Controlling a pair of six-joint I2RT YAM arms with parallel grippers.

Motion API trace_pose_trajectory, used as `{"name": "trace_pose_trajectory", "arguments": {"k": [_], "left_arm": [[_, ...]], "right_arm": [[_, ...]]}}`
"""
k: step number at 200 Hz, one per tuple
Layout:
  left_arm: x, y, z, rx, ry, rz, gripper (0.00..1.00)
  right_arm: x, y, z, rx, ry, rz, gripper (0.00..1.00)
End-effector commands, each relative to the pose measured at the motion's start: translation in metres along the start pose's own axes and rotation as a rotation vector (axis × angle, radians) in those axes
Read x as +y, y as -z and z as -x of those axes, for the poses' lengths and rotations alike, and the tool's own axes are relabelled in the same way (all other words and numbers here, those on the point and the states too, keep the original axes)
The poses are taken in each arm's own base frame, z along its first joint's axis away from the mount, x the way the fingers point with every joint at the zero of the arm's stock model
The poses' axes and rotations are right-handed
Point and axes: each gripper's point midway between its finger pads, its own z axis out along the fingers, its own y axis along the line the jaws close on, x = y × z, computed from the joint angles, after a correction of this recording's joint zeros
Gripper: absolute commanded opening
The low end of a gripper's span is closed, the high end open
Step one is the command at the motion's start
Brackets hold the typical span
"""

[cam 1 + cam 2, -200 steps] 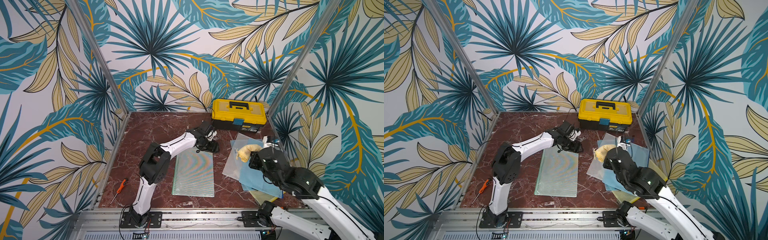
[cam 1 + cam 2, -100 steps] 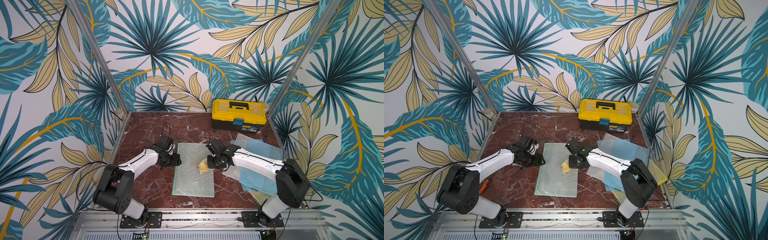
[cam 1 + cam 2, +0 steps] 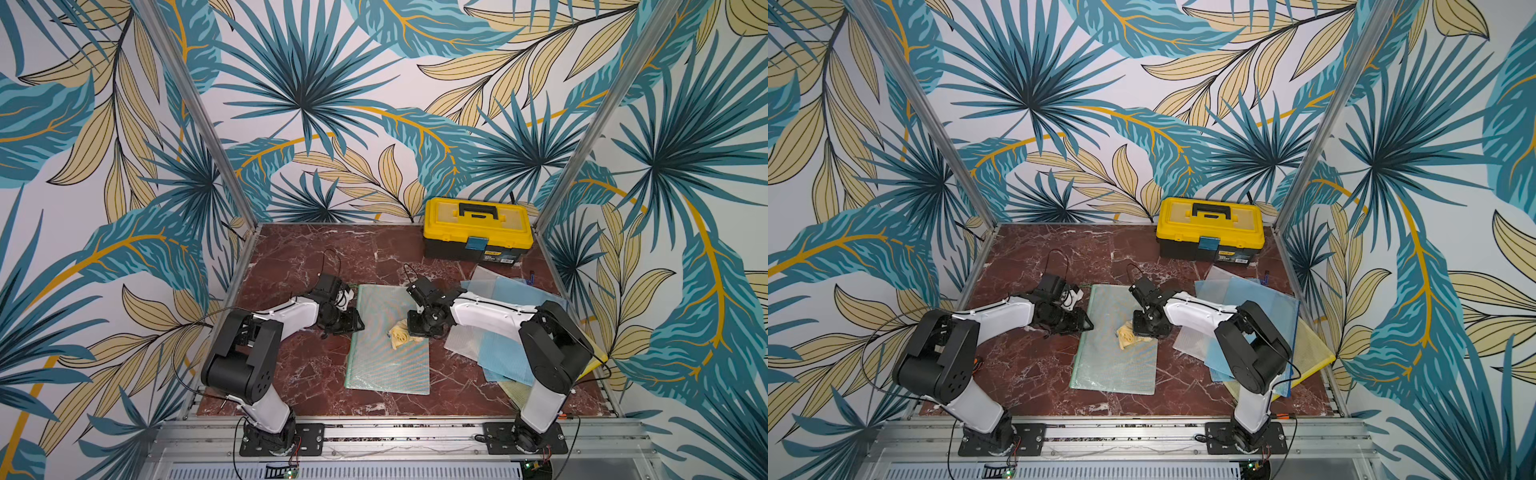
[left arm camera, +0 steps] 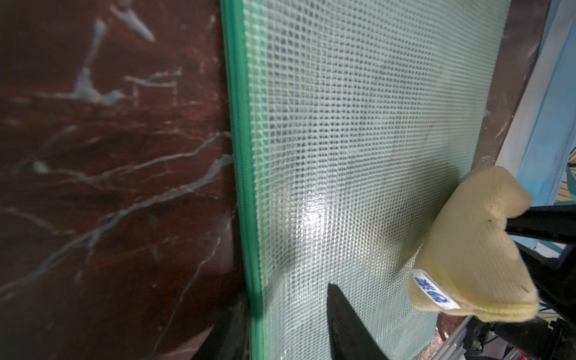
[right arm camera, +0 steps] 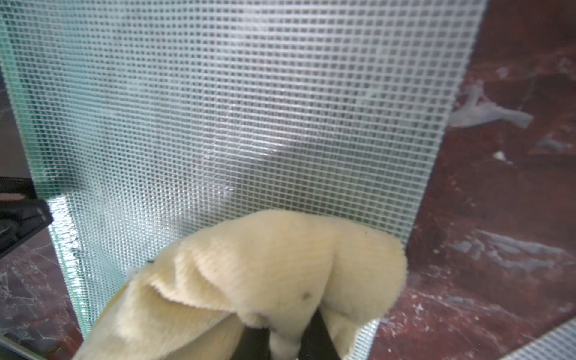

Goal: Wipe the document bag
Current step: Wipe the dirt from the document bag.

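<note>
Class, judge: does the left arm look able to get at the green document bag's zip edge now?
Likely yes. The left gripper sits at the zip edge of the green document bag, jaws apart astride it; the yellow cloth in the right gripper lies farther across, leaving that edge free.

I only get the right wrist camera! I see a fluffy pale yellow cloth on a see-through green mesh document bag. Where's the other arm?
Observer: The left pincer straddles the zip edge of the green mesh document bag, with its fingers apart.
Child: Is anything on the cloth?
Observer: Yes, the pale yellow cloth has a small white label with blue print.
Child: What else is on the table?
Observer: A closed yellow plastic toolbox stands at the far edge of the red marble table.
</note>
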Motion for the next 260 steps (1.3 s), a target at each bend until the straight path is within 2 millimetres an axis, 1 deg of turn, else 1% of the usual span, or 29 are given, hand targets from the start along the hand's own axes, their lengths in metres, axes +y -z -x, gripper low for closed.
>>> {"name": "trace_pose_trajectory", "arguments": {"k": [1,9,27,46,62,72,92,107,110,118,131,143,149,166,181,191,205,229,240,248,255,260], "left_arm": [[0.010,-0.008,-0.005,0.022,0.008,0.022,0.34],[0.010,-0.006,-0.005,0.016,0.009,0.025,0.31],[0.007,-0.003,-0.004,0.006,0.008,0.018,0.19],[0.003,0.000,-0.004,0.001,0.013,0.003,0.00],[0.004,0.000,-0.006,0.000,0.018,0.009,0.00],[0.004,0.000,-0.008,0.001,0.027,0.003,0.00],[0.001,0.000,-0.013,0.007,0.040,-0.020,0.00],[-0.003,0.001,-0.018,0.010,0.034,-0.029,0.00],[-0.003,0.002,-0.020,0.011,0.035,-0.030,0.00],[-0.005,0.003,-0.023,0.011,0.033,-0.032,0.00],[-0.011,0.004,-0.028,0.013,0.024,-0.041,0.00],[-0.017,0.003,-0.033,0.019,0.007,-0.047,0.00],[-0.020,0.003,-0.036,0.024,0.000,-0.047,0.00],[-0.025,-0.002,-0.045,0.041,-0.017,-0.040,0.00],[-0.025,-0.005,-0.051,0.051,-0.021,-0.027,0.00],[-0.023,-0.006,-0.052,0.050,-0.013,-0.019,0.00],[-0.018,-0.006,-0.055,0.043,-0.007,-0.003,0.00],[-0.014,-0.003,-0.057,0.024,-0.006,0.015,0.00],[-0.011,-0.002,-0.057,0.018,-0.005,0.027,0.00],[-0.010,-0.002,-0.058,0.017,-0.005,0.031,0.00],[-0.009,-0.003,-0.058,0.020,-0.002,0.036,0.00],[-0.009,-0.004,-0.058,0.019,-0.002,0.036,0.00]], "right_arm": [[-0.002,-0.003,-0.005,0.011,0.002,0.008,0.00],[-0.002,-0.004,-0.005,0.016,0.003,0.013,0.00],[0.001,-0.006,-0.006,0.026,0.005,0.022,0.00],[0.011,-0.003,-0.001,0.030,0.027,0.028,0.00],[0.027,0.004,0.007,-0.001,0.089,0.005,0.00],[0.038,0.002,0.010,-0.001,0.111,0.009,0.00],[0.055,-0.016,0.018,0.043,0.108,0.022,0.00],[0.062,-0.033,0.024,0.073,0.102,0.017,0.00],[0.061,-0.037,0.023,0.085,0.100,0.007,0.00],[0.065,-0.043,0.026,0.094,0.099,0.002,0.00],[0.071,-0.051,0.036,0.088,0.097,-0.006,0.00],[0.071,-0.054,0.051,0.044,0.086,-0.048,0.00],[0.067,-0.056,0.057,0.024,0.084,-0.077,0.00],[0.063,-0.053,0.081,-0.039,0.072,-0.151,0.00],[0.048,-0.051,0.097,-0.062,0.042,-0.234,0.00],[0.031,-0.048,0.106,-0.065,0.008,-0.283,0.00],[0.002,-0.042,0.113,-0.052,-0.050,-0.332,0.00],[-0.052,-0.028,0.110,-0.049,-0.126,-0.394,0.00],[-0.067,-0.020,0.106,-0.043,-0.149,-0.412,0.00],[-0.067,-0.014,0.104,-0.051,-0.146,-0.404,0.00],[-0.058,-0.010,0.103,-0.052,-0.141,-0.369,0.00],[-0.048,-0.010,0.102,-0.054,-0.129,-0.341,0.00]]}}
